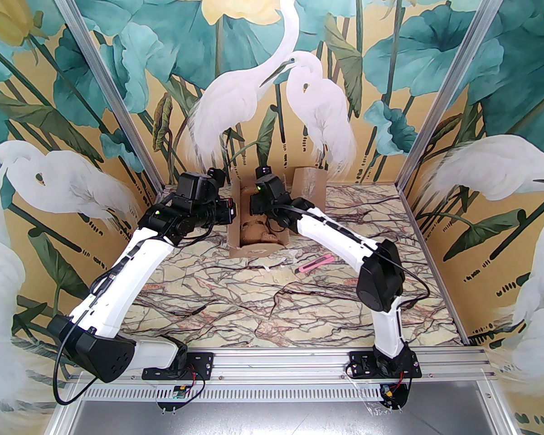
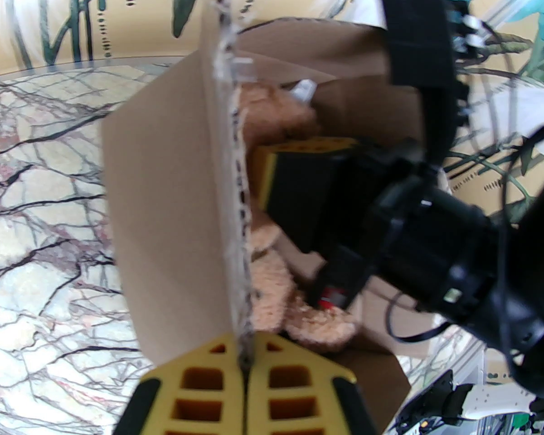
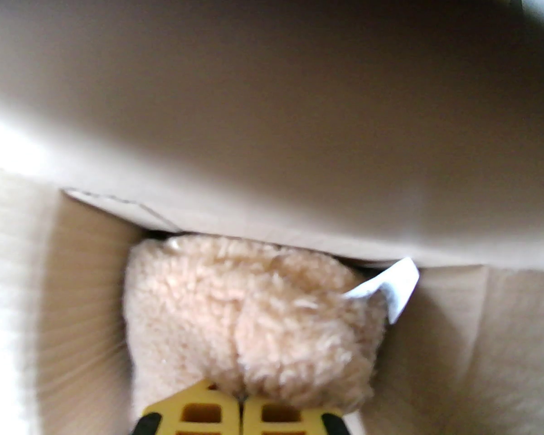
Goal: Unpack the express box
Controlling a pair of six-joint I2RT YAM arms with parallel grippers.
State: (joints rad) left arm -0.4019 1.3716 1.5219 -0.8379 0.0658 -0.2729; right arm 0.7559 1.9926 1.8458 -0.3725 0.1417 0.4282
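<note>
The express box (image 1: 254,249), brown cardboard, stands open at the back middle of the table. A tan plush toy (image 1: 254,234) lies inside it. My left gripper (image 2: 245,360) is shut on the edge of the box's left flap (image 2: 172,206), holding it upright. It sits at the box's left side (image 1: 229,211) in the top view. My right gripper (image 3: 240,401) reaches down into the box, its yellow fingertips shut together on the fur of the plush toy (image 3: 254,324). From the left wrist, that right gripper (image 2: 299,188) shows black and yellow above the plush toy (image 2: 272,279).
A pink utility knife (image 1: 315,263) lies on the marble table right of the box. The box's right flap (image 1: 308,184) stands up behind the right arm. A white tag (image 3: 390,288) sticks out beside the toy. Cardboard walls close in around the right gripper.
</note>
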